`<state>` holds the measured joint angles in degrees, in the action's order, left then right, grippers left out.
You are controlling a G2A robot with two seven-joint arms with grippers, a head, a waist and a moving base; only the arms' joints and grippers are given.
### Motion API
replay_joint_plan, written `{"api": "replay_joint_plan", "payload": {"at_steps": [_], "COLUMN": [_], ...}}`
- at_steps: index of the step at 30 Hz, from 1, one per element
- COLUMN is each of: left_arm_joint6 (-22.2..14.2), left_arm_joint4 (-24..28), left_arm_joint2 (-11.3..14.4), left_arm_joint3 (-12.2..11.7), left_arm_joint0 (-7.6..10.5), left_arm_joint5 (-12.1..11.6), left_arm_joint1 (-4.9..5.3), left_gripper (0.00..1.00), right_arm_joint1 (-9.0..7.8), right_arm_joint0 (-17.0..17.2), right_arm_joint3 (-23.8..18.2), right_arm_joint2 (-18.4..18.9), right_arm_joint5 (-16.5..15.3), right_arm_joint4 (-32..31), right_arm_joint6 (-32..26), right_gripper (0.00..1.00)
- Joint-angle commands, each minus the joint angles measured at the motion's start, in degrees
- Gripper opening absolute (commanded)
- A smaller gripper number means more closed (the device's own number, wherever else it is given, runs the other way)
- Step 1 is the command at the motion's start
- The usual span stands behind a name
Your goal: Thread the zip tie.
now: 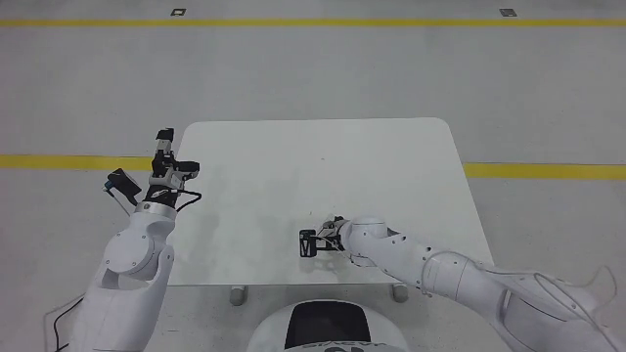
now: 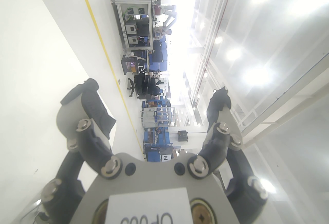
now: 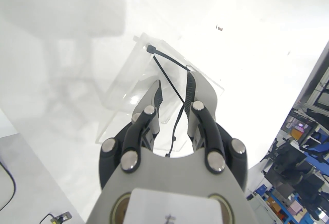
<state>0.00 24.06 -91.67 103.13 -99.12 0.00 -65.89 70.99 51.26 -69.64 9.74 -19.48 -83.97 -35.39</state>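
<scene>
Right pincer [image 3: 173, 79] stands open, black zip tie [image 3: 164, 72] lying between its fingers, above a clear plastic stand [image 3: 123, 86] on the desk [image 1: 313, 156]. Left pincer [image 2: 154, 88] is spread wide.

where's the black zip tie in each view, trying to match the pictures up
top view: too small to pick out; its spot is at the right pincer, near the robot-side edge of the white table.
left wrist view: the camera faces floor and ceiling, away from that spot.
right wrist view: the thin black plastic zip tie lies over a clear plastic tray, running between the open fingers of the right pincer.
shared landmark: the right pincer.
</scene>
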Motion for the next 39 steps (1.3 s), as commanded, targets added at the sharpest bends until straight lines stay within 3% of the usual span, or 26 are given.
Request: {"api": "replay_joint_plan", "payload": {"at_steps": [1,8,14,16,25,35,39], "left_arm_joint6": [0.0,0.0,0.0,0.0,0.0,0.0,0.0], "left_arm_joint4": [0.0,0.0,0.0,0.0,0.0,0.0,0.0], "left_arm_joint2": [0.0,0.0,0.0,0.0,0.0,0.0,0.0], "left_arm_joint3": [0.0,0.0,0.0,0.0,0.0,0.0,0.0], "left_arm_joint0": [0.0,0.0,0.0,0.0,0.0,0.0,0.0], "left_arm_joint5": [0.0,0.0,0.0,0.0,0.0,0.0,0.0], "left_arm_joint1": [0.0,0.0,0.0,0.0,0.0,0.0,0.0], "left_gripper": [1.0,1.0,1.0,1.0,1.0,1.0,1.0], "right_arm_joint1": [0.01,0.22,0.44,0.45,0.02,-1.97,-2.54], "right_arm_joint0": [0.1,-0.7,-1.3,-1.5,-1.8,-1.6,-1.6], "right_arm_joint3": [0.2,2.7,4.0,4.2,2.6,-1.9,-3.1], "right_arm_joint2": [0.0,0.0,0.0,0.0,0.0,0.0,0.0], "right_arm_joint5": [0.0,0.0,0.0,0.0,0.0,0.0,0.0], "right_arm_joint4": [-0.2,2.6,5.8,7.0,8.9,7.4,6.7], "right_arm_joint6": [0.3,2.4,2.6,2.8,1.4,-0.2,-0.6], "right_gripper": [0.24,0.21,0.1,0.0,0.0,0.0,0.08]}}
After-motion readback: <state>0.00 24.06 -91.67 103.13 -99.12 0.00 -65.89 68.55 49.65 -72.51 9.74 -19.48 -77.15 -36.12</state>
